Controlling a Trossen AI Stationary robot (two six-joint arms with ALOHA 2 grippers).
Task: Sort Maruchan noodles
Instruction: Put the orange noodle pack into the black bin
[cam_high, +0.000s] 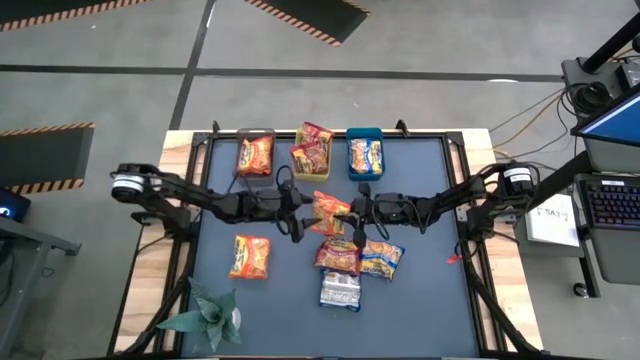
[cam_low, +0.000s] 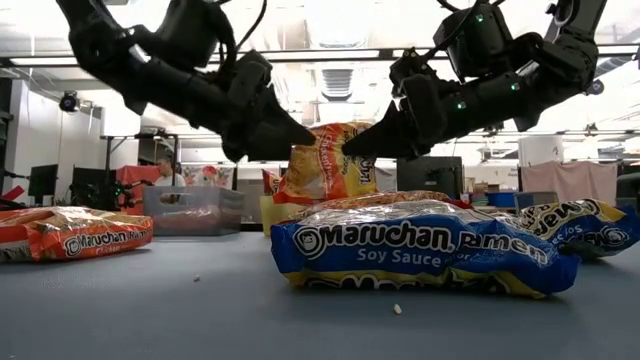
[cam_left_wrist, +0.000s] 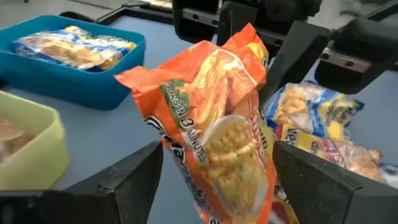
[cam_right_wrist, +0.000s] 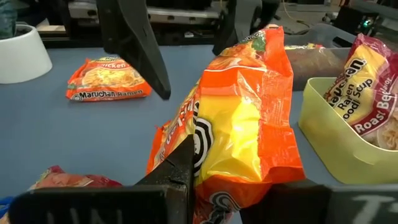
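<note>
An orange Maruchan packet (cam_high: 330, 211) is up in the air over the middle of the table, between both grippers. My right gripper (cam_high: 357, 215) comes from the right and is shut on it. My left gripper (cam_left_wrist: 217, 168) is open, one finger on each side of the packet (cam_left_wrist: 217, 124); I cannot tell whether they touch it. Flat on the mat lie another orange packet (cam_high: 250, 257), a red one (cam_high: 338, 255), a blue-and-yellow one (cam_high: 381, 258) and a silvery-white one (cam_high: 340, 290). My right gripper (cam_right_wrist: 227, 180) pinches the orange packet between its two fingers at one side edge (cam_right_wrist: 211, 155). It comes from the table's right, slanting down. The packet stands upright and crumpled in the hold (cam_low: 325, 165). Its lower end is hidden behind the packets in front.
Along the far edge stand a grey bin (cam_high: 256, 138) holding an orange packet, a yellow bin (cam_high: 313, 172) holding red packets and a blue bin (cam_high: 364, 131) holding a blue-and-yellow one. A green leafy plant (cam_high: 205, 315) sits at the near left corner.
</note>
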